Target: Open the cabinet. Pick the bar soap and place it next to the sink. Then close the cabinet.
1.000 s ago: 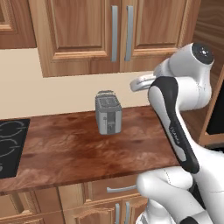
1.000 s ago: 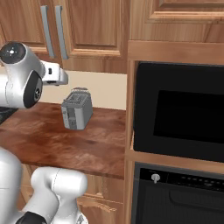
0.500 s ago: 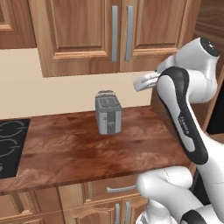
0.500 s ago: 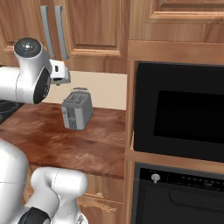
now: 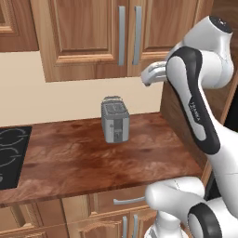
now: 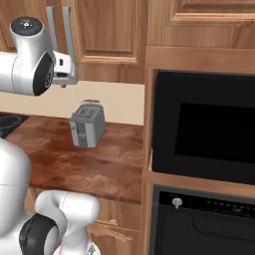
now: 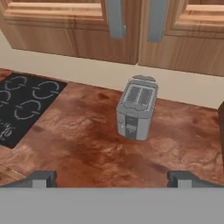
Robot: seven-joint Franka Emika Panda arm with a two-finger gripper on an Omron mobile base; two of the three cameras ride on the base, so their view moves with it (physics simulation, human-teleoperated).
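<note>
A rendered kitchen. The cabinet (image 5: 125, 37) fills the upper middle of the left base view, a wide brown wall unit with two raised-panel doors, both shut. Two long grey bar handles (image 5: 122, 35) stand upright side by side where the doors meet. In the hand view the same handles (image 7: 114, 18) hang at the top centre, cut off by the frame edge.

The white arm rises at the right of the left base view, and the gripper (image 5: 148, 79) sits right of centre, just below the cabinet's bottom edge and to the right of the handles, touching nothing. Its fingertips (image 7: 43, 178) show far apart in the bottom corners of the hand view, so the gripper is wide open and empty.

A grey toaster (image 5: 115, 119) stands upright on the brown table (image 5: 69, 158) at the middle of the frame. A black hob (image 7: 22, 105) lies at the left, and a dark oven (image 6: 204, 124) fills the right of the right base view.

The soap is out of sight, presumably behind the shut doors. A door will likely swing stiffly on its hinges; the bar handle is rigid and narrow, best gripped across its middle.
</note>
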